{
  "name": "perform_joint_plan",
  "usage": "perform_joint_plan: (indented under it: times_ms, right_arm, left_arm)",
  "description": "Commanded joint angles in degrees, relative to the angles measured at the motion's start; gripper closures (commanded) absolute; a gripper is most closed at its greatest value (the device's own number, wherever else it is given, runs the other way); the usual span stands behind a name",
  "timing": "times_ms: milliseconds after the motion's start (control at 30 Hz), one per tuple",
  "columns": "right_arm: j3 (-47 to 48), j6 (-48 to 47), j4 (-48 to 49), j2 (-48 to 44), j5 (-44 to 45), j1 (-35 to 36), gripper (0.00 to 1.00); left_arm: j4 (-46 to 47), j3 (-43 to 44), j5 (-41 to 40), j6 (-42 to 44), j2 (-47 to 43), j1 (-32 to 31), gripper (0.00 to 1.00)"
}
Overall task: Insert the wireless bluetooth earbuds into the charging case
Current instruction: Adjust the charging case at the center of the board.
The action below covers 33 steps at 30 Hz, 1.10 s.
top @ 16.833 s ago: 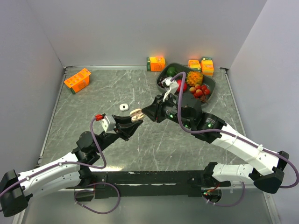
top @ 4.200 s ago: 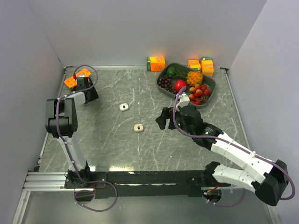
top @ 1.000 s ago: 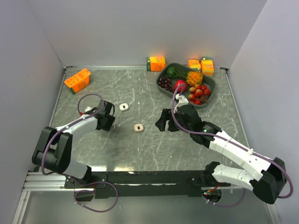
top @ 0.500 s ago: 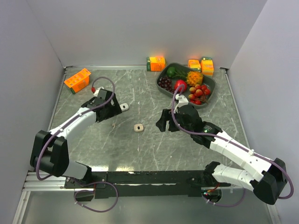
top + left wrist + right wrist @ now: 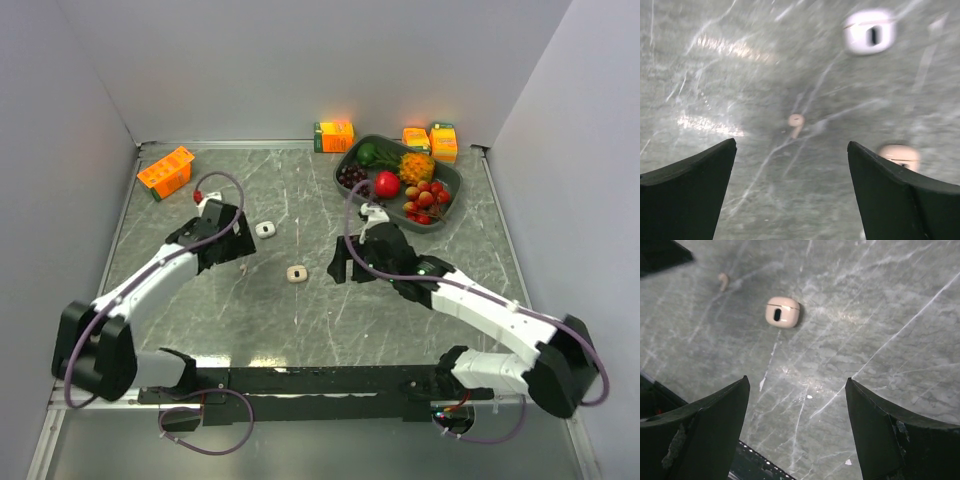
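A closed white charging case and a closed beige charging case lie on the marble table. One tiny beige earbud lies loose on the table, left of the beige case. My left gripper hovers open just short of that earbud, nothing between its fingers. In the left wrist view its right finger hides part of the beige case. My right gripper stands open and empty to the right of the beige case. No other earbud shows.
A dark tray of fruit sits at the back right. Orange cartons stand at the back left, behind the tray and at the back right corner. Grey walls close the table on three sides.
My left arm swung away from me toward the white case, then settled back a little, and its jaws now stand wide. My right gripper slid slightly left toward the beige case.
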Motion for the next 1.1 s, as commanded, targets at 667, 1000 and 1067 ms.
perform_joint_plan:
  times_ms: [667,1000,1067]
  right_arm:
    - [36.2,9.2,-15.3,49.2,11.7,9.1,0.08]
    - [43.6,8.7,-19.6,56.1,11.9,8.6,0.14]
    - [43.6,8.6,-19.7,56.5,11.7,8.7,0.17]
  left_arm:
    - [2.0,-14.0,-3.7,-11.1,-37.8,-3.0,0.04]
    - [1.0,-16.0,-4.6,-12.1,-41.7,-3.2,0.04]
    - [1.0,-16.3,-4.6,-12.3,-42.2,-3.2,0.04]
